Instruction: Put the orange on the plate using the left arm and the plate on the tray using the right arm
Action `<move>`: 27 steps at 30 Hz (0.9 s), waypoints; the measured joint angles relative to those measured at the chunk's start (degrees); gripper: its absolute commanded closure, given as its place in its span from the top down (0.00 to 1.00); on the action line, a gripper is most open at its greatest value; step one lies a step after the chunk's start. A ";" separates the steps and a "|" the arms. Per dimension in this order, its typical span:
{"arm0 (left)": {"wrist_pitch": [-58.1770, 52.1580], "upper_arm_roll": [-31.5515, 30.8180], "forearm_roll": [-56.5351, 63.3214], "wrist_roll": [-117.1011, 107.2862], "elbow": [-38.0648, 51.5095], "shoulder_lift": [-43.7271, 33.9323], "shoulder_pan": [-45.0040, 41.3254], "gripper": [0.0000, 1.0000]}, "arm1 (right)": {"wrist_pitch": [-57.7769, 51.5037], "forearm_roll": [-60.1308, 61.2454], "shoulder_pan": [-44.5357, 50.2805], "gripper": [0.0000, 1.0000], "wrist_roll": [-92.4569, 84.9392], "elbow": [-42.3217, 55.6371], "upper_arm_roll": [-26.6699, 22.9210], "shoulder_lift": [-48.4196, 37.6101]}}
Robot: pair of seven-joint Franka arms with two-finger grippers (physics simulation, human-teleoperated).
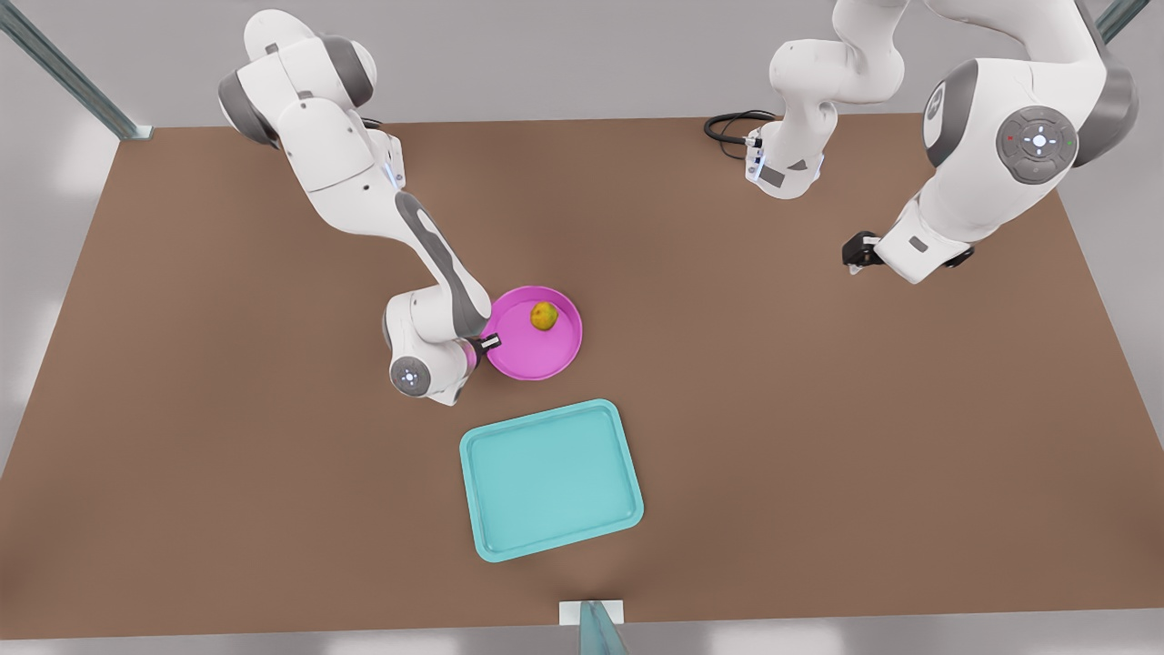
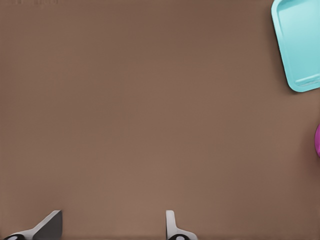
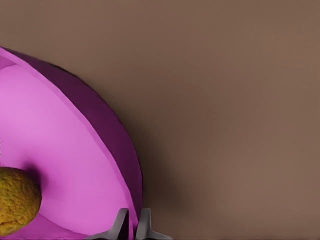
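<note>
My right hand (image 3: 132,222) pinches the rim of the round magenta plate (image 1: 536,350), the bumpy orange (image 1: 544,316) resting inside. I'd lift level toward the teal rectangular tray (image 1: 550,478) just beyond. My left hand (image 2: 112,225) waits open, well away.

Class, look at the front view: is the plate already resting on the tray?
No: the plate, with the orange on it, sits on the table apart from the tray.

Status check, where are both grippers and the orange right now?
Right gripper shut on plate rim. Left gripper open, waiting over bare table. Orange on plate. Tray unobstructed.
</note>
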 measured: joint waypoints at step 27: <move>-0.71 0.10 0.02 0.63 0.02 -0.47 10.48 1.00 | -3.04 3.66 -3.08 0.21 -2.33 7.77 0.07 -0.64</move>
